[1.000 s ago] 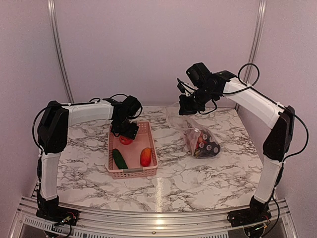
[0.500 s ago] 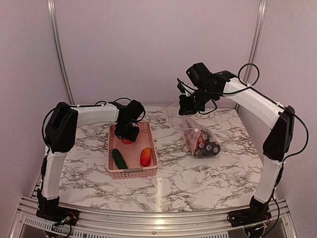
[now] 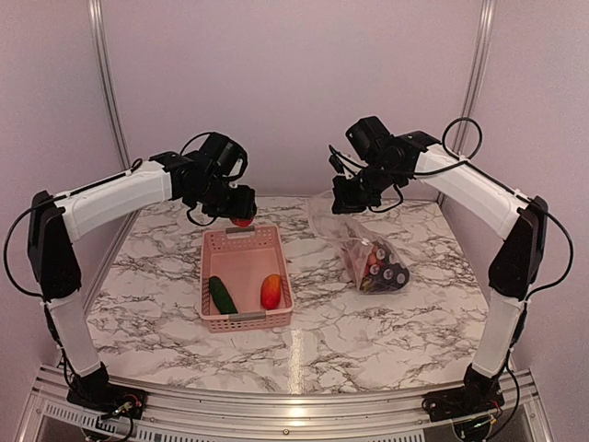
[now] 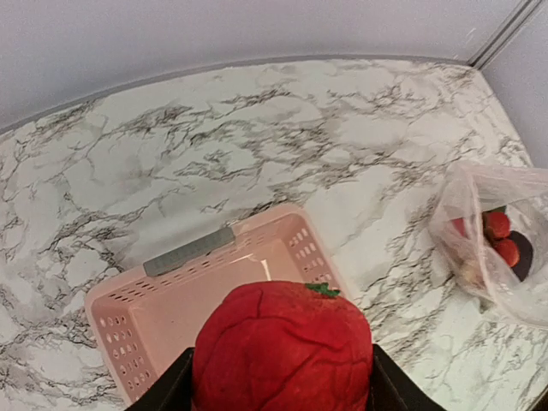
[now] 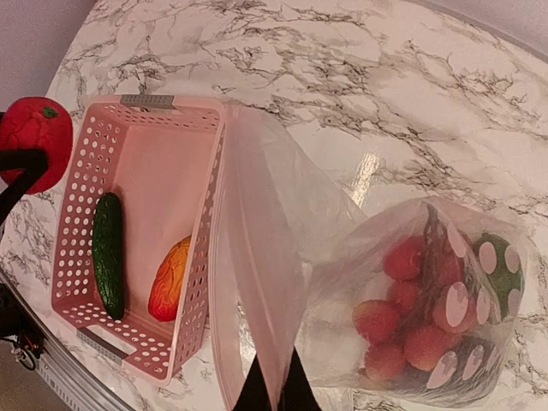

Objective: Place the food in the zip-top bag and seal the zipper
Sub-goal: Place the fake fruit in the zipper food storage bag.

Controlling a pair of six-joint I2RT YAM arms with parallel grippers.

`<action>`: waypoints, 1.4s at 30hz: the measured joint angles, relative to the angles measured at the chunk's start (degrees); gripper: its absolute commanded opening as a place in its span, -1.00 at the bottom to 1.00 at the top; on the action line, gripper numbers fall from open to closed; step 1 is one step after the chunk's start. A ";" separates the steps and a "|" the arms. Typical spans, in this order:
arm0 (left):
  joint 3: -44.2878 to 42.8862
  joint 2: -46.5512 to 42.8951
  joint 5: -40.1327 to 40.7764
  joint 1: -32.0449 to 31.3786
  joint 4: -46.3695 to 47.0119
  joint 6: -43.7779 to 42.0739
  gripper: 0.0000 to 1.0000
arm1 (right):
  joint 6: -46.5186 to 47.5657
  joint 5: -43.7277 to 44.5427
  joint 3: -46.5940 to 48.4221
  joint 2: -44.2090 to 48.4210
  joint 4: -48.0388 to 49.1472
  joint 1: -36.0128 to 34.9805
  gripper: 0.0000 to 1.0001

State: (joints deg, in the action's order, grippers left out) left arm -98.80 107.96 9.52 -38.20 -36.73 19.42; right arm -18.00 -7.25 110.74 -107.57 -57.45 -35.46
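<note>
L gripper clamps a red tomato, held in the air above the far end of the pink basket. R gripper is pinched tight on the top edge of the zip-top bag. The bag's bottom rests on the table w/ red balls inside. Cucumber + orange-red fruit lie in the basket.

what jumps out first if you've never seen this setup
A red tomato sits pinched in the left gripper, raised over the far end of the pink basket, where a cucumber and an orange-red fruit lie. On the right, the right gripper holds up the mouth of a clear bag part-filled with produce.
</note>
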 measured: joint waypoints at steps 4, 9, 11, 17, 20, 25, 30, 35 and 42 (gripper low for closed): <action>5.70 -10.32 -6.80 -2.54 11.50 3.30 -0.21 | 0.26 -0.17 0.96 -0.33 -0.48 0.00 -1.00; 8.96 -12.37 -17.14 -6.32 27.43 5.77 -0.24 | 0.52 -0.68 5.57 -1.79 -1.44 0.00 -1.00; 8.98 -10.69 -20.48 -7.56 32.46 6.62 -0.27 | 0.57 -1.40 6.97 -2.12 -1.53 0.00 -1.00; 8.96 -5.03 -24.55 -8.61 41.55 10.05 -0.33 | 0.48 -3.17 7.76 -2.12 -1.97 -0.02 -1.00; 8.98 -2.97 -24.52 -8.61 43.82 11.52 -0.36 | 0.35 -3.41 7.87 -2.12 -2.51 0.00 -1.00; 8.94 -0.39 -23.52 -8.61 45.99 12.81 -0.37 | 0.07 -3.65 8.33 -2.10 -3.15 0.00 -1.00; 6.97 2.45 -20.63 -8.59 44.72 13.27 -0.48 | -0.02 -2.43 8.33 -2.08 -3.67 0.37 -1.00; 4.46 4.74 -15.82 -8.59 42.03 14.60 -0.51 | -0.33 -2.99 8.37 -2.08 -3.61 0.31 -1.00; 1.79 8.59 -13.49 -8.61 38.77 19.10 -0.38 | -0.37 -3.74 8.46 -2.08 -3.61 0.17 -1.00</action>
State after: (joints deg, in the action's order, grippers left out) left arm -97.01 116.55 -3.97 -46.81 2.04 38.52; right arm -18.37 -10.98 119.20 -109.65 -61.06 -35.29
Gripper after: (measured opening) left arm 0.607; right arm 0.003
